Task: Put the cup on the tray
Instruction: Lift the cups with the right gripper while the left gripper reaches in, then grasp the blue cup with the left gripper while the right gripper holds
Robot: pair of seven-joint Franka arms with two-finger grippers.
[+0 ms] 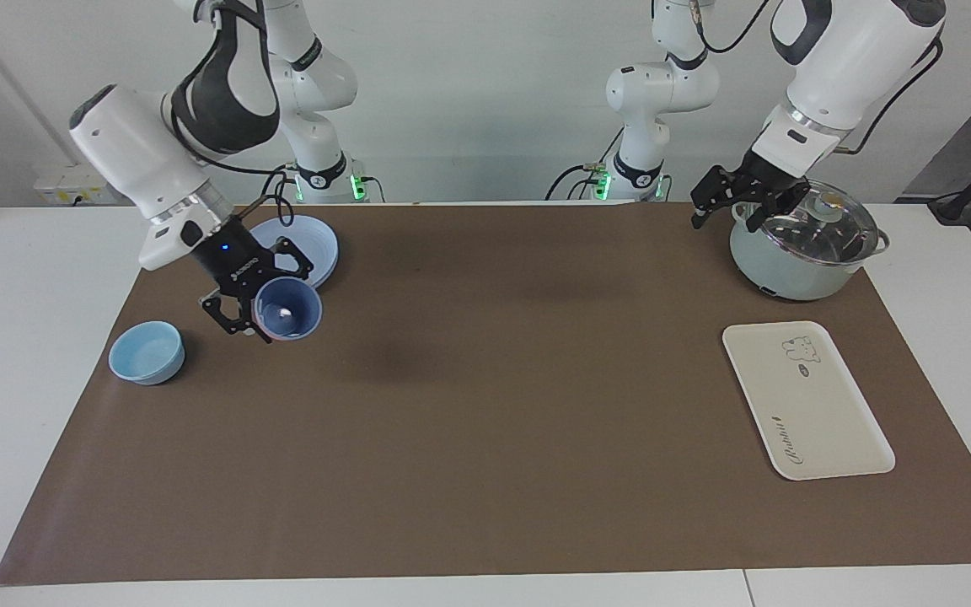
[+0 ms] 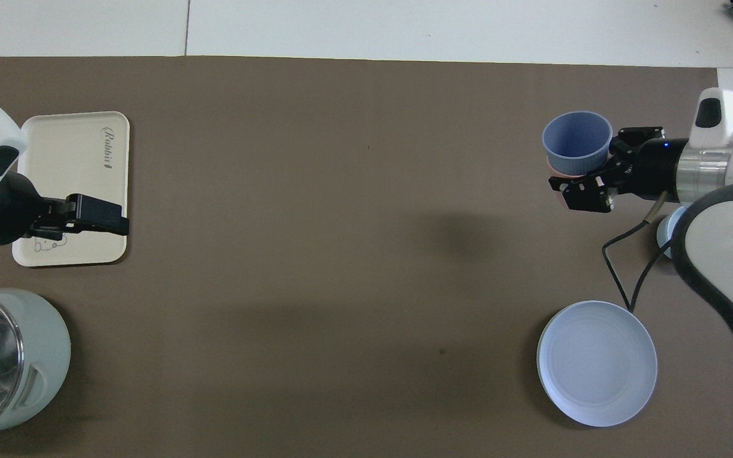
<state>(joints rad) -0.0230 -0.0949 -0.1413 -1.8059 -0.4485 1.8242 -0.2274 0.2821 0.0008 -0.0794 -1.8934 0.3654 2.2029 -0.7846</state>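
- Tray [image 1: 806, 399] sits nearest the facing camera: cream, rectangular, flat on the brown mat [image 1: 485, 421] toward the left arm's end of the table, nothing on it.
- Pot [image 1: 806, 249] with a glass lid stands on the mat nearer to the robots than the tray, same end.
- Left gripper [image 1: 726, 205] hangs in the air beside the pot's rim, holding nothing; fingers look parted. In the overhead view it covers part of the tray, but the facing view shows it well above the table.
- Right gripper [image 1: 260, 305] is clamped on the blue cup [image 1: 287, 308] at the right arm's end, one finger on each side of its body.
- Cup is upright, mouth up, well apart from the tray, almost the whole mat between them.
- Pink edge shows just under the blue cup's base in both views; looks like a pink cup [image 2: 560, 170] nested beneath. Cannot tell whether the blue cup is lifted clear of it.
- Round blue plate [image 1: 304, 247] lies flat nearer to the robots than the cup, partly hidden by the right gripper in the facing view.
- Small light-blue bowl [image 1: 147, 351] sits on the mat beside the cup, closer to the mat's edge at the right arm's end.
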